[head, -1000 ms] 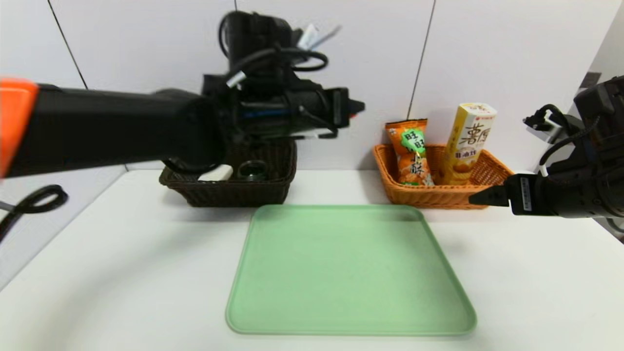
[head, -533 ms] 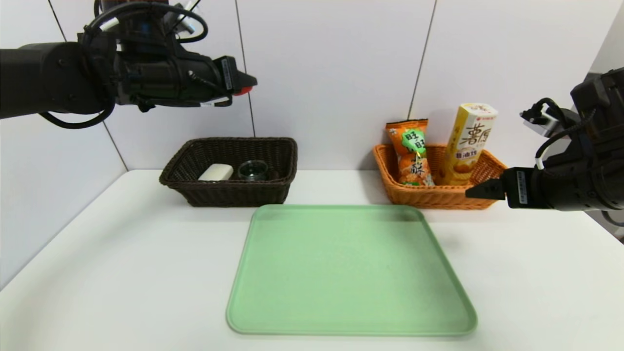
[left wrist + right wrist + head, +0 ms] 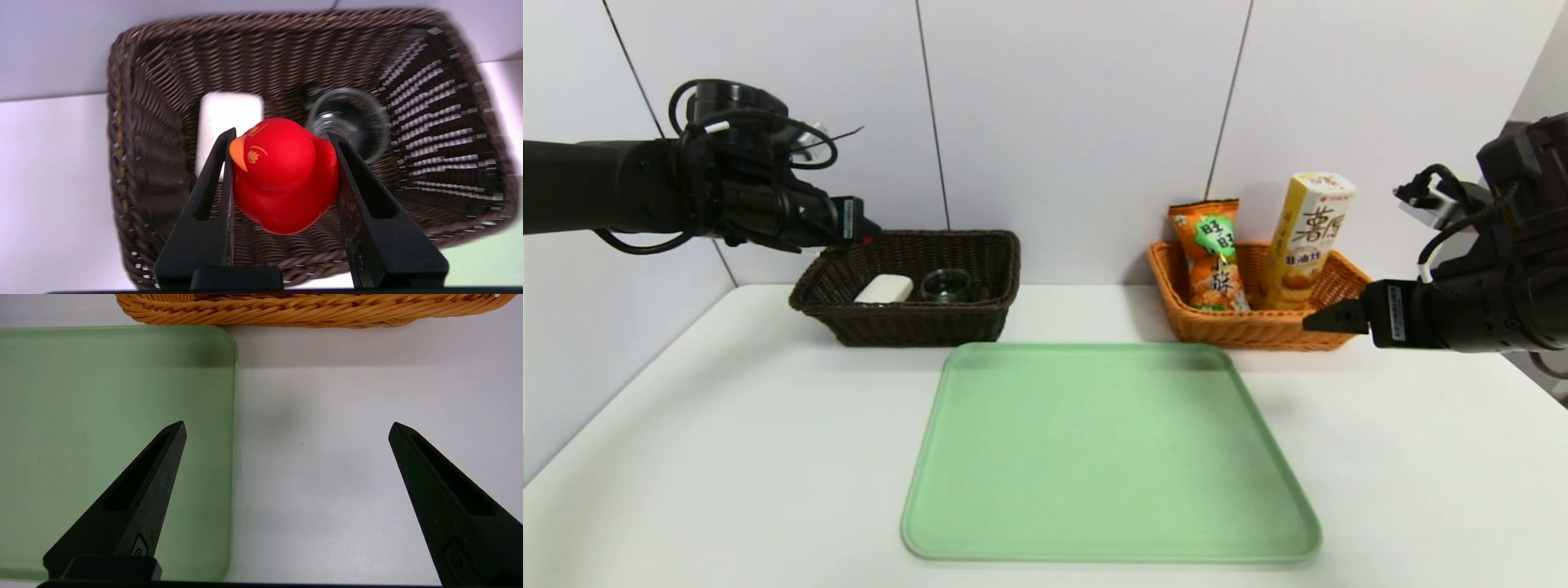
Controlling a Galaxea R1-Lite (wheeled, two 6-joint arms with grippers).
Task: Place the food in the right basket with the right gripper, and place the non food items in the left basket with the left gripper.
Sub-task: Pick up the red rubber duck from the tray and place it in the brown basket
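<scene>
The left gripper (image 3: 285,163) is up by the dark basket (image 3: 923,325), which stands at the back of the white bench (image 3: 727,425), on the robot's left. Its fingers are closed on a red toy duck (image 3: 282,175) — one on each side of it — and the duck has an orange beak. Seen from the left wrist, the duck is over the basket, in front of a white block (image 3: 231,110) and a round clear glass (image 3: 351,122) that lie inside. The block and the glass sit near each other on the basket's floor, and a small dark thing (image 3: 312,92) is just beside the glass; what it is cannot be told.

The right gripper (image 3: 288,430) hangs over the bench near the front of the orange basket (image 3: 1258,331), its fingers spread wide with nothing between them. In that basket, at the back on the robot's right, an orange snack bag (image 3: 1213,257) and a tall yellow and white box (image 3: 1308,241) stand leaning, both rising above the rim. A green tray (image 3: 1107,457) lies flat on the bench in front of the two baskets, with nothing on it. Behind the baskets is a pale panelled wall (image 3: 1078,139).
</scene>
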